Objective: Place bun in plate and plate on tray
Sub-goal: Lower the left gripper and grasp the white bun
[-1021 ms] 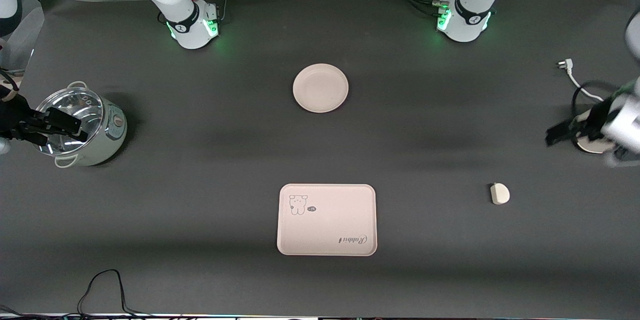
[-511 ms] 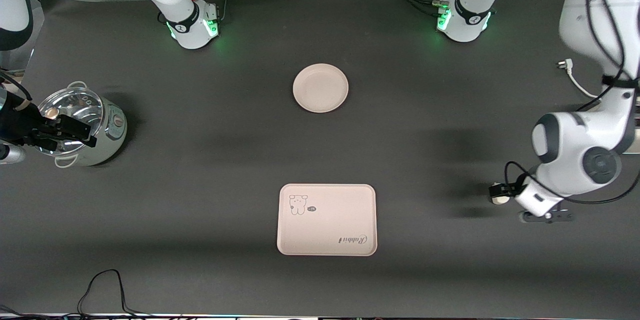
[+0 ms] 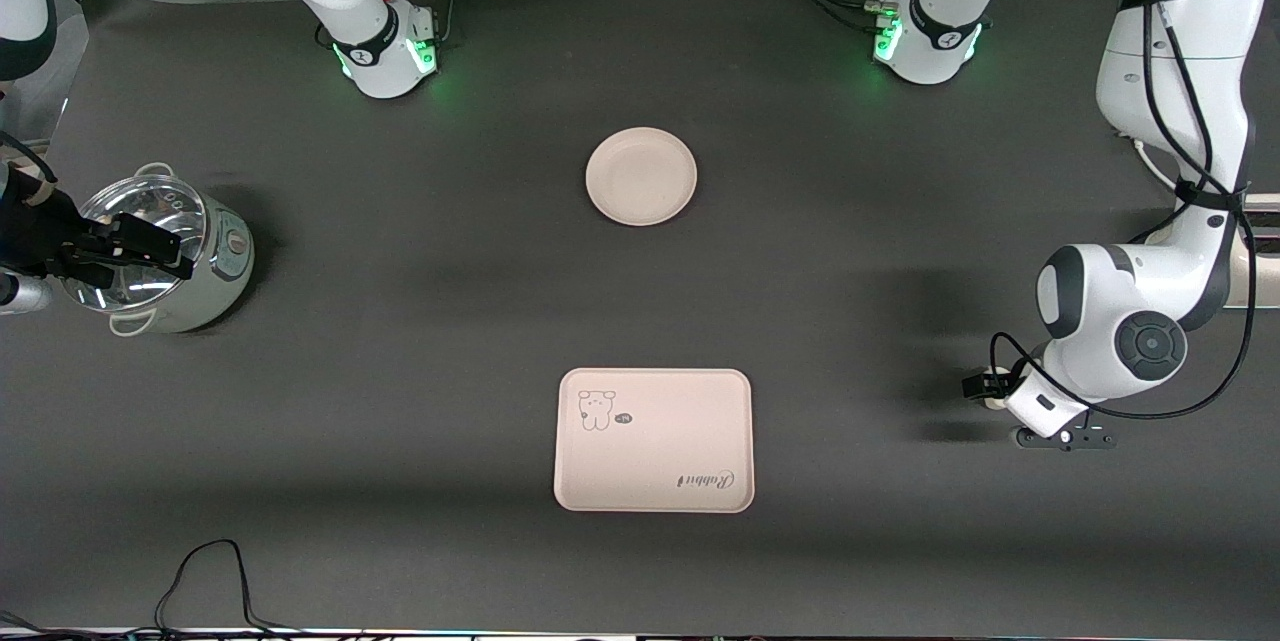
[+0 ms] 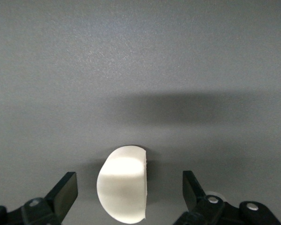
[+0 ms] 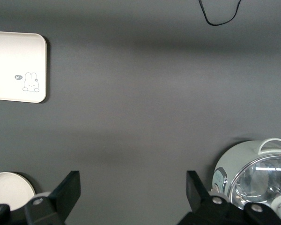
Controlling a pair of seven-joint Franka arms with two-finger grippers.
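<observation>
While the bun sits unheld: bring your left gripper (image 4: 126, 199) straight down, its fingers spread wide around the bun (image 4: 122, 183)
Bun: on the table mat, toward the left arm's end, well apart from tray (image 3: 653, 440) and plate (image 3: 641, 176)
Grip: close gently across the rounded and flat sides
Right gripper (image 3: 135, 249): waits spread wide over the glass-lidded cooker (image 3: 165, 256)

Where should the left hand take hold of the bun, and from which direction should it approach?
Probably from straight above, across its middle. The bun lies on the table with one rounded edge and one straight cut edge. The open left hand is over it with one finger off each of these edges, so closing should press the flat edge on one pad and the curve on the other.
</observation>
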